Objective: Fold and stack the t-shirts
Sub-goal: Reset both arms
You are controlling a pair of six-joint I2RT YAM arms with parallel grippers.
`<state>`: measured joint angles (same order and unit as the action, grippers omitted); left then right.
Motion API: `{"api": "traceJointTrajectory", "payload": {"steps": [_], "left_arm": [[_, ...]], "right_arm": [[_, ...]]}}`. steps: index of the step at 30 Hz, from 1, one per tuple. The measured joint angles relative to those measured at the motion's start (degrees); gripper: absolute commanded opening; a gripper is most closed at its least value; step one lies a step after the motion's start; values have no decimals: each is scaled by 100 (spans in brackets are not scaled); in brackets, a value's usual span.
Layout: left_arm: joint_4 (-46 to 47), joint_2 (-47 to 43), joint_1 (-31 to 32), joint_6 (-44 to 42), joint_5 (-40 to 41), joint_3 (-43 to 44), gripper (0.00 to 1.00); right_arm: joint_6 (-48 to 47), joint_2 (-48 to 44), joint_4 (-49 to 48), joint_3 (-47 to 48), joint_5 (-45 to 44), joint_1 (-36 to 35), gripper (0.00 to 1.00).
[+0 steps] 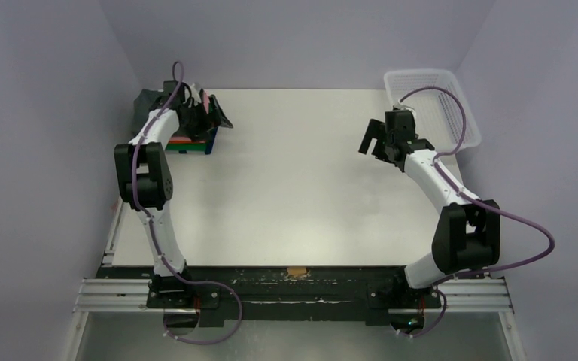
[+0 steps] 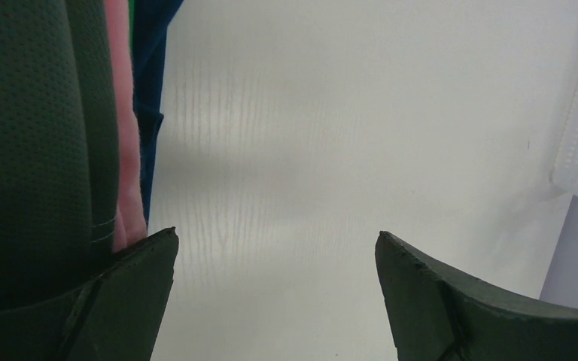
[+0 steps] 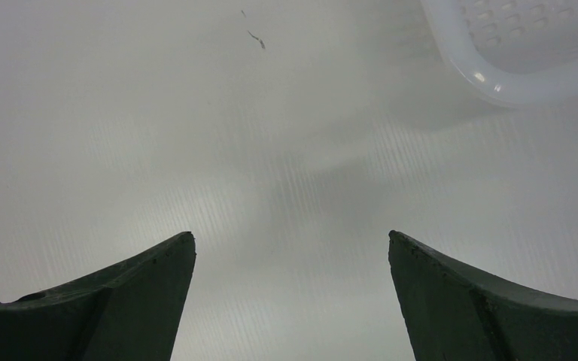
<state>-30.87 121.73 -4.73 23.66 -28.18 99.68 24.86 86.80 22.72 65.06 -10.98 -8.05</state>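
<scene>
My left arm (image 1: 159,226) and right arm (image 1: 433,177) share one livery: white shells on the links, black housings at the joints. A purple cable (image 1: 552,242) trails along each. My fingers (image 2: 124,301) are dark, wedge-shaped and rough-edged, perhaps rubber-faced.

The stack of t-shirts (image 1: 194,144) lies at the far left corner of the table (image 1: 293,195); the basket (image 1: 420,74) sits at its far right corner

Robotics lab test cell: a white table (image 1: 293,203) boxed in by plain pale lilac walls (image 1: 45,113), with a left arm (image 1: 150,177) and right arm (image 1: 440,180) bolted to an aluminium rail (image 1: 113,295) at the near edge, trailing purple cables (image 1: 543,239).
</scene>
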Motion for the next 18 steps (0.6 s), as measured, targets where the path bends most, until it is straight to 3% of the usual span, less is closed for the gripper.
{"api": "traceJointTrajectory", "payload": {"steps": [10, 13, 18], "left_arm": [[114, -472, 306, 131, -55, -114, 100], [184, -1521, 595, 70, 149, -616, 100], [673, -4341, 1139, 9, 415, -2059, 100]], "right_arm": [[-2, -229, -9, -83, -9, 63, 98], [-2, -522, -7, -144, -17, 70, 98], [-9, -1060, -33, -186, -52, 68, 98]]}}
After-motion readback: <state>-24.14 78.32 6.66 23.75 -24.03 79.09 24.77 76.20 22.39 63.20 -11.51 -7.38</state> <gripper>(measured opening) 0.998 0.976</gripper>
